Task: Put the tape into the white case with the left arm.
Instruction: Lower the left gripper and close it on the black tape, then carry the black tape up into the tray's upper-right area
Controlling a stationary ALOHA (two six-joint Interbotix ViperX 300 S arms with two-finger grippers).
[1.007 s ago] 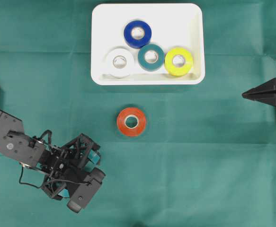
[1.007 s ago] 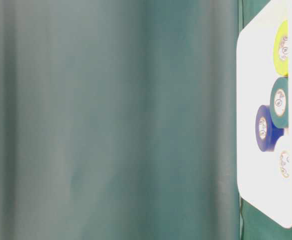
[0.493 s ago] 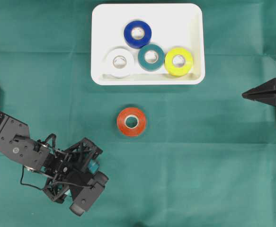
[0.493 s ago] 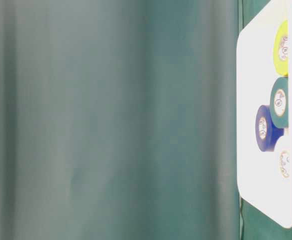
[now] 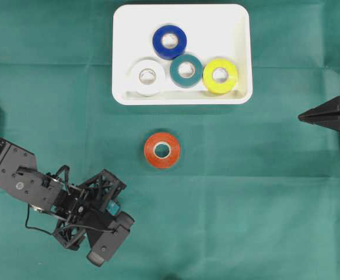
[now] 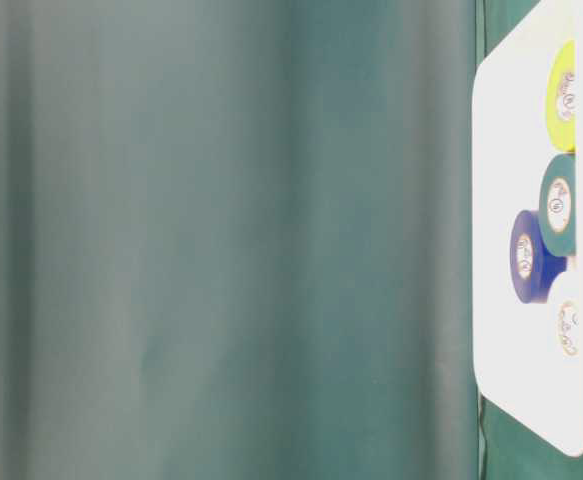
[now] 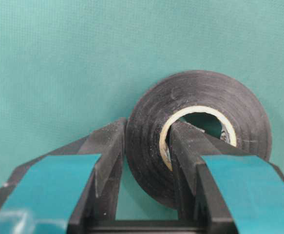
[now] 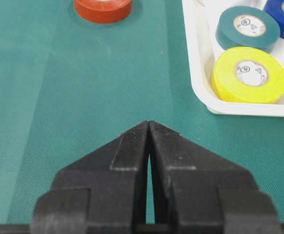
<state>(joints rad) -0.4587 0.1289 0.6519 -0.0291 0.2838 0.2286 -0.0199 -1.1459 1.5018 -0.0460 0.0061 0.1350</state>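
Your left gripper is pinching a black tape roll low on the left side of the green cloth: one teal-banded finger is pressing the roll's outer wall, the other is sitting inside the cardboard core, so the jaws are clamping one wall of the ring. In the overhead view the roll itself is hiding under the left arm, which is lying near the bottom edge of the cloth.

The white case is sitting at the top centre, well apart from that grip. Inside it a white roll, a teal roll and a yellow roll are crowding the near rim, with a blue roll behind them; the far left and far right parts of its floor are showing bare white. An orange roll is lying on the cloth between your gripper and the case's near rim, roughly on the straight line across.

Your right gripper is resting at the right edge, fingers pressed together and holding nothing, pointing inward and well clear of the case.

The cloth is lying flat with faint creases. The table-level view is showing mostly blurred green cloth, with the case at its right edge.
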